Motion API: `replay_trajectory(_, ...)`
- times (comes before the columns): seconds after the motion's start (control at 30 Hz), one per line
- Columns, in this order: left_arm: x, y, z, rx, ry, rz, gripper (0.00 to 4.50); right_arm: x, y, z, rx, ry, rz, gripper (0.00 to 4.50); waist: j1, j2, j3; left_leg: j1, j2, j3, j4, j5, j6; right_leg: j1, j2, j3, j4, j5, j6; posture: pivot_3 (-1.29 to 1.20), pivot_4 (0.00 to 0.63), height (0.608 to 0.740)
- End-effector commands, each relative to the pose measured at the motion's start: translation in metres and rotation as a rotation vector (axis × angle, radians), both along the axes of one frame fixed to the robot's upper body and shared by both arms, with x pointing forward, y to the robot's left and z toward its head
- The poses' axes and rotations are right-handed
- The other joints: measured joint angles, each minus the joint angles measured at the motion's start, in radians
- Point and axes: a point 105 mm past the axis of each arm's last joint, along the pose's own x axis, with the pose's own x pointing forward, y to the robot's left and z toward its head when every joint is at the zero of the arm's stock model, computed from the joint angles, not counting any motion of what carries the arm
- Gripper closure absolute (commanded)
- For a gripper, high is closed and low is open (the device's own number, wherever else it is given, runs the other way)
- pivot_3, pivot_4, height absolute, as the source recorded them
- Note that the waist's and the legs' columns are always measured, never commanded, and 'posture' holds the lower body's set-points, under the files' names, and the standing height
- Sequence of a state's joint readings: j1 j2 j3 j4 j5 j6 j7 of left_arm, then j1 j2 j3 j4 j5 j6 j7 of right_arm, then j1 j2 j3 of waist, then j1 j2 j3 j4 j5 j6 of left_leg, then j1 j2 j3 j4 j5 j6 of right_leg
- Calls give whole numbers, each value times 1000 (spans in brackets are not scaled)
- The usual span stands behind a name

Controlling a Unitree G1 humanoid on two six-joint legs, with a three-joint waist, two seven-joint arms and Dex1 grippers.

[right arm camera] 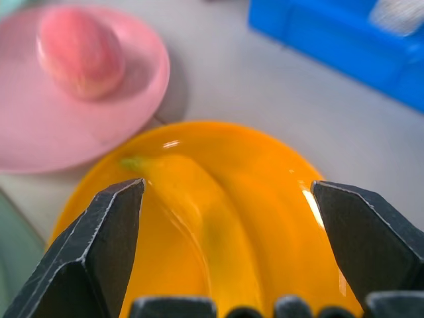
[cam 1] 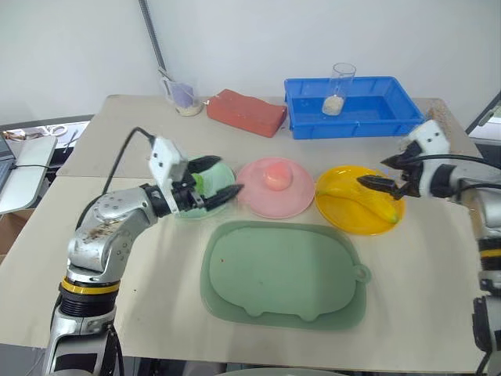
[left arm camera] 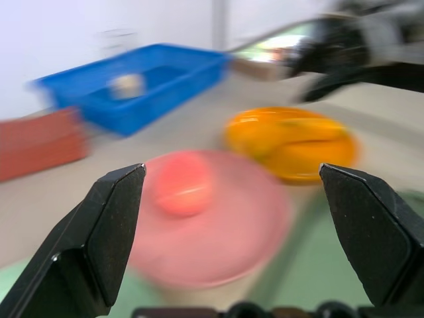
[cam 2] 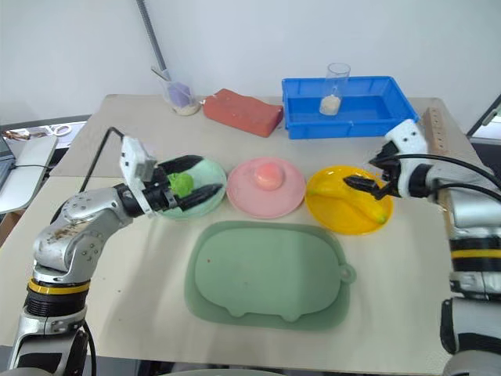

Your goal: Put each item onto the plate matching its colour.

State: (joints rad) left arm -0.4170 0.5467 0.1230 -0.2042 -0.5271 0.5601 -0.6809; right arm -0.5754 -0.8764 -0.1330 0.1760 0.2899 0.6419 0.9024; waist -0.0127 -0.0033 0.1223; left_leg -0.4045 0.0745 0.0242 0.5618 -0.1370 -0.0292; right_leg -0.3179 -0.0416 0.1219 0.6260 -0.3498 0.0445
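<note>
The green apple point(cam 2: 182, 185) lies on the mint green plate point(cam 2: 211, 174). My left gripper point(cam 1: 215, 180) hovers over that plate, open, with the apple showing between its two fingers near their base. I cannot tell whether they touch it. A pink peach-like ball point(cam 1: 275, 175) sits on the pink plate point(cam 1: 274, 204). The banana point(right arm camera: 199, 212) rests on the yellow plate point(cam 1: 338, 178). My right gripper point(cam 1: 377, 172) hangs open just above the yellow plate's right side, nothing between its fingers.
A dull-green pig-shaped tray point(cam 1: 286, 274) lies in front of the three plates. At the back stand a red brick-like block point(cam 1: 246, 112), a blue bin point(cam 1: 309, 125) holding a clear cup point(cam 1: 338, 90), and a small cup point(cam 1: 184, 95) at the back left.
</note>
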Motion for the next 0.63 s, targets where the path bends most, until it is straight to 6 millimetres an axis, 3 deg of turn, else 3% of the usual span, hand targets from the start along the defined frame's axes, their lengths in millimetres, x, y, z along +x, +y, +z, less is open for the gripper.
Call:
replay_trajectory(0.03, 25, 79, 12, -21, -58, 400, 0, -7, -31, 27, 71, -177, -178, 42, 0, -1, 0, 0, 0, 0, 0, 0, 0, 0, 0, 0, 0, 0, 0, 0, 150, 740)
replay_trajectory(0.17, 32, 168, 6, 7, -89, 810, 0, -13, -79, 13, 55, -300, -460, 42, -2, 0, 0, 0, 0, 0, 0, 0, 0, 0, 0, 1, 0, 0, 0, 0, 150, 740)
replay_trajectory(0.27, 27, 215, -11, 25, -64, 1034, 0, -17, -109, 0, 59, -369, -653, 42, -3, 0, -1, 0, 0, 0, -1, 0, 0, -1, 0, 1, 0, 0, 0, 0, 150, 740)
replay_trajectory(0.43, 22, 244, -43, 41, -12, 1184, 0, -21, -140, -31, 25, -410, -887, 42, -1, 1, -2, 1, -1, 1, -2, 1, -1, -1, -1, 1, 0, 0, 0, 0, 150, 740)
replay_trajectory(0.53, 21, 248, -56, 47, 16, 1212, 0, -18, -142, -52, 24, -392, -938, 42, -1, -1, -2, 1, -1, 1, -4, 2, -3, -1, -1, 0, 0, 0, 0, 0, 150, 740)
replay_trajectory(0.63, 21, 249, -59, 26, 21, 1215, 0, -16, -142, -59, 37, -402, -974, 42, -3, -1, -2, 2, -1, 1, -5, 2, -4, -1, -1, 1, 1, 0, 0, 0, 150, 740)
